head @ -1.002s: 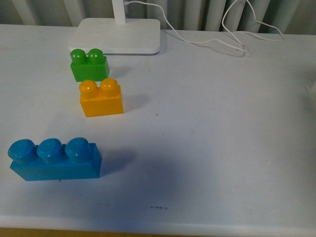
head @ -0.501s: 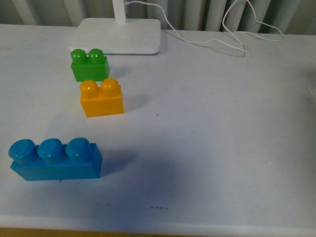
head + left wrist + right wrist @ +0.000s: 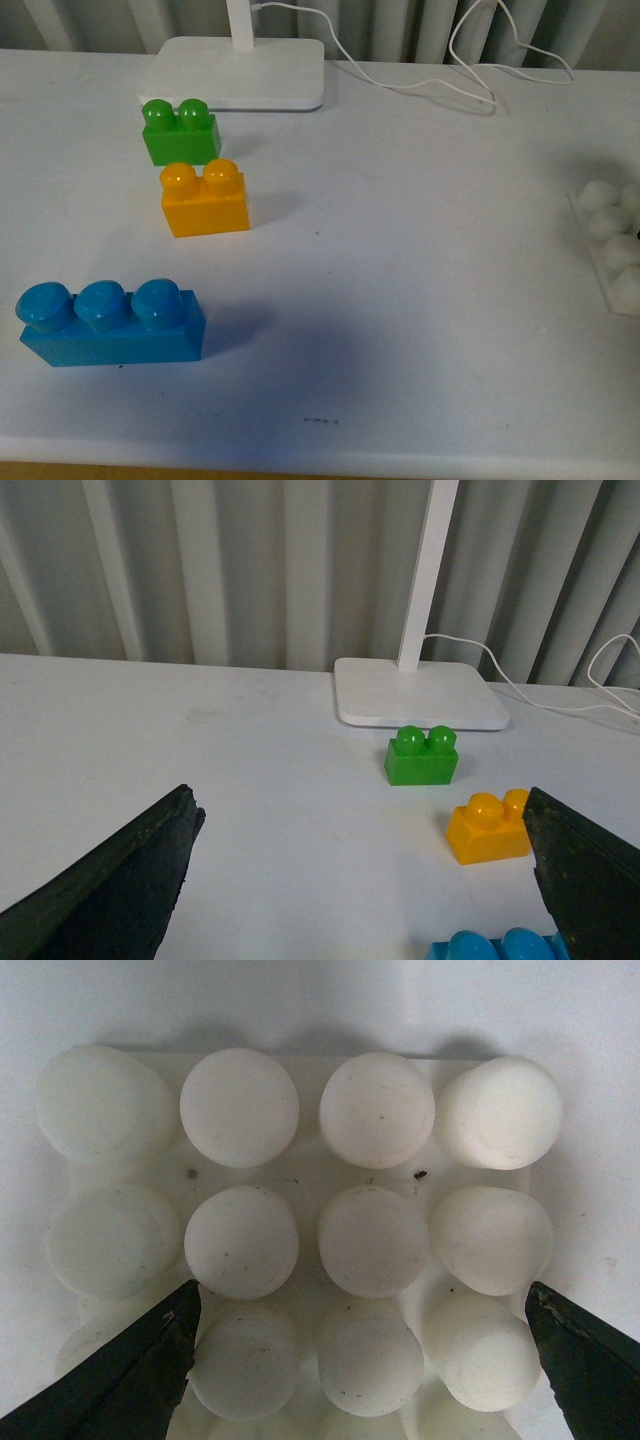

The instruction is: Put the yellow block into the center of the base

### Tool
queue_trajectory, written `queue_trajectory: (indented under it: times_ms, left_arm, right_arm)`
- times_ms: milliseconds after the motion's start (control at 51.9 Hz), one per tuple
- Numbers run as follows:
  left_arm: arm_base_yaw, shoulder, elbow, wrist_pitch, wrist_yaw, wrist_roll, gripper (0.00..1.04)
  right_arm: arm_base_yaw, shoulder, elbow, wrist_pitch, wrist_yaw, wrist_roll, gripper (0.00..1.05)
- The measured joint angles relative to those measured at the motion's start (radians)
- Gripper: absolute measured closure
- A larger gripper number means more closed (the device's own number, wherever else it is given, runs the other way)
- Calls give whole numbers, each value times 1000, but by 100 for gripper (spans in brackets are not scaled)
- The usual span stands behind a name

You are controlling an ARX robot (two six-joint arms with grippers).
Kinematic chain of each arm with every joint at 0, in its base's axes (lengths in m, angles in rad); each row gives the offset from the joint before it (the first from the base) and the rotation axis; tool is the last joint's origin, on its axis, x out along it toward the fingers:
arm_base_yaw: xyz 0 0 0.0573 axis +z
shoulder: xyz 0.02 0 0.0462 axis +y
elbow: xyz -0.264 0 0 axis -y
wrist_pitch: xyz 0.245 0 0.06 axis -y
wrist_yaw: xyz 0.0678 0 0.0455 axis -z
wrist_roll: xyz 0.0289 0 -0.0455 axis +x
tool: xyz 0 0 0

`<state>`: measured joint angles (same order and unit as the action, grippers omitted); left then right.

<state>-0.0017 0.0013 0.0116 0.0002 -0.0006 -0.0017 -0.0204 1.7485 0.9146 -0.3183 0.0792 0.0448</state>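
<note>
The yellow block (image 3: 205,198) stands upright on the white table, left of the middle, with the green brick (image 3: 180,130) just behind it. The base (image 3: 612,240) shows only partly at the right edge of the front view. My right gripper (image 3: 360,1300) is down and open, pushing the base (image 3: 310,1175), whose white studs fill that wrist view. My left gripper (image 3: 358,795) is open and holds nothing. In its view, the yellow block (image 3: 488,827) sits beside one finger (image 3: 590,880). Neither arm appears in the front view.
A blue three-stud brick (image 3: 110,322) lies near the front left edge of the table. A white lamp stand (image 3: 240,70) with a trailing cable (image 3: 470,85) sits at the back. The green brick (image 3: 423,756) stands between the lamp stand (image 3: 420,690) and the yellow block.
The base has come into the front view at the right edge, where only a faint trace showed before. The three bricks have not moved.
</note>
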Motion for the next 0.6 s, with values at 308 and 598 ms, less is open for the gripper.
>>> queue_trajectory:
  times_ms: [308,598]
  left_arm:
    - [0,0,0,0,0,0,6]
    - [0,0,0,0,0,0,6]
  right_arm:
    - [180,-3,-22,7,26,175,9]
    - [320,39,26,-4,58,320,9]
